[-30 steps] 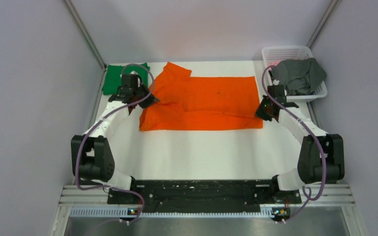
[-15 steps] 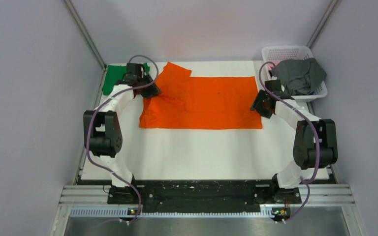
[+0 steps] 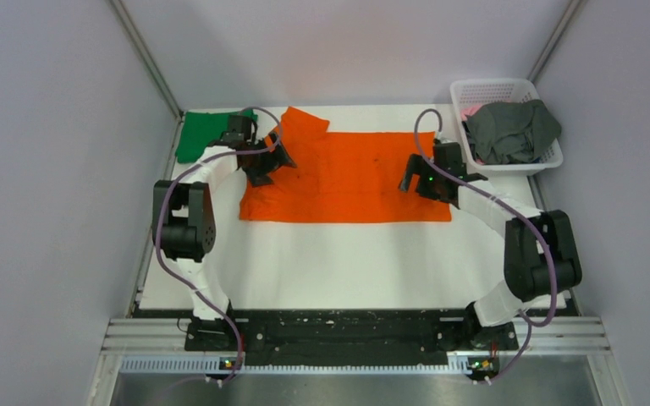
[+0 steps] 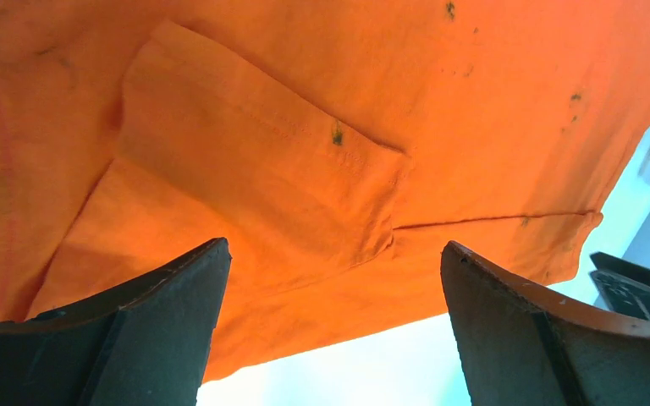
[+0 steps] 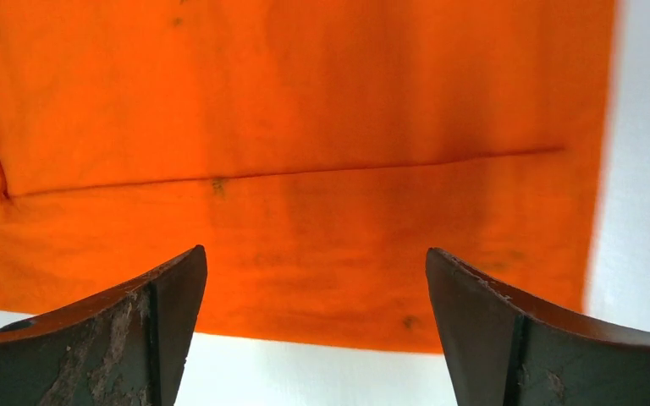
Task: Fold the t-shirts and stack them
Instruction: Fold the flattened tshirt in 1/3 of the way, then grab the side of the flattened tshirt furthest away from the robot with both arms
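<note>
The bright orange t-shirt [image 3: 347, 182] lies flat across the far half of the white table, folded lengthwise, with one sleeve [image 4: 254, 169] turned in. My left gripper [image 3: 281, 159] hovers open over its left end, and nothing sits between the fingers [image 4: 334, 245]. Over the right end my right gripper [image 3: 408, 176] is open and empty too [image 5: 315, 251], with the shirt's near edge [image 5: 322, 326] just below its tips. A green t-shirt [image 3: 199, 134] lies folded at the far left corner. The dark grey t-shirt [image 3: 512, 131] is bunched in the basket.
The white lattice basket [image 3: 491, 85] stands at the far right corner, close to my right arm. Grey walls and metal posts close in the table on the left, right and back. White tabletop [image 3: 347, 262] stretches between the shirt and the arm bases.
Both grippers have opened and let go of the orange shirt's ends. The left one moved right and the right one moved left, inward over the cloth, which now lies flat.
</note>
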{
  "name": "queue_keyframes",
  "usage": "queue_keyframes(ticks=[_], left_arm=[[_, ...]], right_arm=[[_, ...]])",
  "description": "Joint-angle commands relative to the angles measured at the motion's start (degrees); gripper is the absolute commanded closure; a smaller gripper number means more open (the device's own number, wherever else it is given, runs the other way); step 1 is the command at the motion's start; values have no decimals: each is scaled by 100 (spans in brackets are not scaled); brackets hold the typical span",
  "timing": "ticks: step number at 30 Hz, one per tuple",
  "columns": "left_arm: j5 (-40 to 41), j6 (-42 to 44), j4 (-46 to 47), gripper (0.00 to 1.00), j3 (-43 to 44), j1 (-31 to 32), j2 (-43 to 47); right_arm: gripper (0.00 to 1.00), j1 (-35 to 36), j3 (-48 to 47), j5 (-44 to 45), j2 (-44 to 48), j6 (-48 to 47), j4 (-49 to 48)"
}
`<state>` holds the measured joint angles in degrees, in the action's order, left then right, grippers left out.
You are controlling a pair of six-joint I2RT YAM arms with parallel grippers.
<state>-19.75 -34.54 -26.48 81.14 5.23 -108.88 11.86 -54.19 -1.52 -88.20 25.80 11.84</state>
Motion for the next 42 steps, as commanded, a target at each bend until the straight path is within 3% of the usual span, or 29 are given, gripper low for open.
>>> queue_keyframes(ticks=[1, 7, 13, 18, 22, 26, 30, 34, 39, 42], left_arm=[[-289, 0, 323, 1, -89, 47, -238], [127, -70, 632, 1, -1563, 55, 358], [299, -346, 605, 1, -3232, 161, 1525], [828, -770, -267, 1, -4231, 401, 2802], [1117, -984, -1341, 1, -4320, 425, 3661], [850, -1085, -1581, 1, -3757, 496, 4435], [1106, -761, -971, 1, -2943, 514, 4376], [1595, -336, -379, 1, -1847, 514, 3115], [2471, 222, -1454, 3, 1035, 520, 782], [3007, 609, -1350, 3, 1954, 531, -178]], right_arm=[[1, 342, -220, -12, -719, -106, -559], [1, 387, 533, -17, -550, 142, -478], [1, 710, 1973, -160, 524, 452, 316], [1, 1154, 2569, -433, 1710, 1198, 1437], [1, 1648, 2746, -447, 2823, 1803, 1937], [1, 1651, 2169, 95, 3351, 1650, 2095], [1, 1652, 1305, 1154, 3215, 1196, 1637], [1, 1576, 1057, 1863, 2867, 810, 483], [1, 1166, 561, 2305, 2104, 476, 223], [1, 842, 467, 2240, 1737, 457, -4]])
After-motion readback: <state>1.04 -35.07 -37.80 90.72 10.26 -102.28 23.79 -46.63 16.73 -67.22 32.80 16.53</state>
